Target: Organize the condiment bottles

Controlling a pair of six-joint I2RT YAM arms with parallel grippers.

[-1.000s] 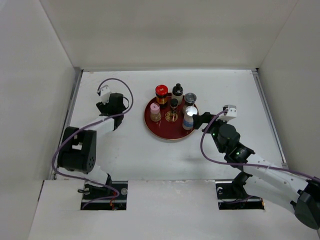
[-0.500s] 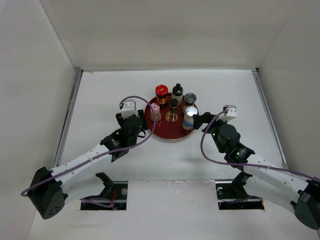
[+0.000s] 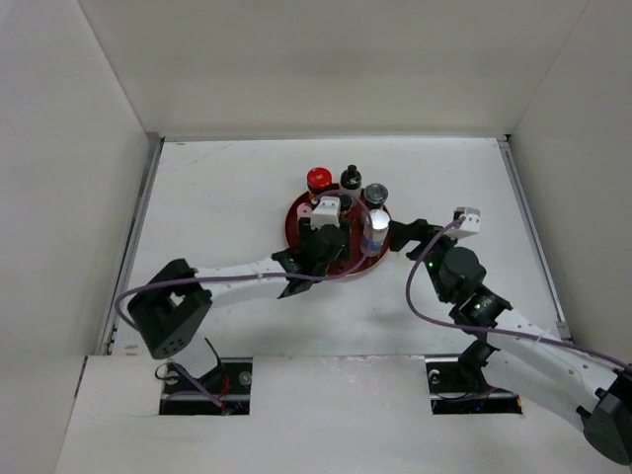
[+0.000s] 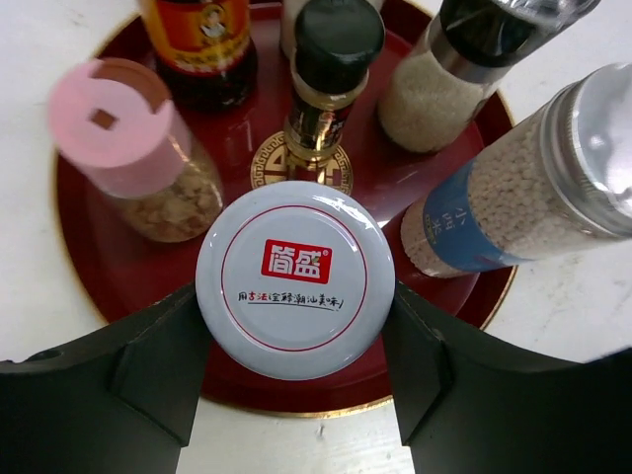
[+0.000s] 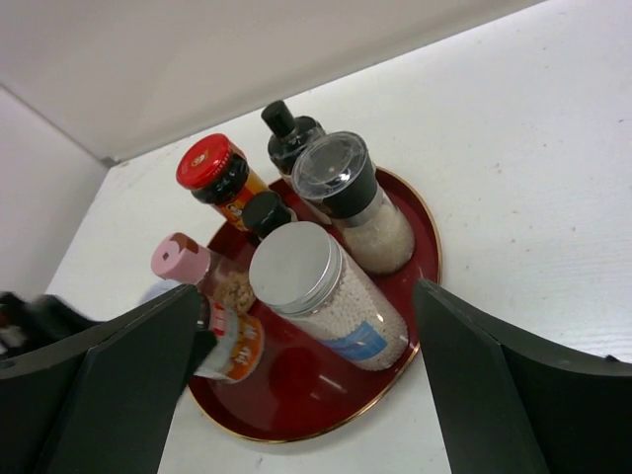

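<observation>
Tray (image 4: 99, 276) at mid-table, ahead of both bases, as I read it. On it: sauce bottle (image 4: 202, 39) back left, shaker (image 4: 128, 148) left, small bottle (image 4: 331, 69) centre, grinder (image 4: 464, 69) back right, tall jar (image 4: 533, 188) right. At the near rim I have the flat-lid jar (image 4: 295, 267), between the left gripper's (image 4: 295, 311) fingers. Right gripper (image 3: 398, 235) just right of the tray.
</observation>
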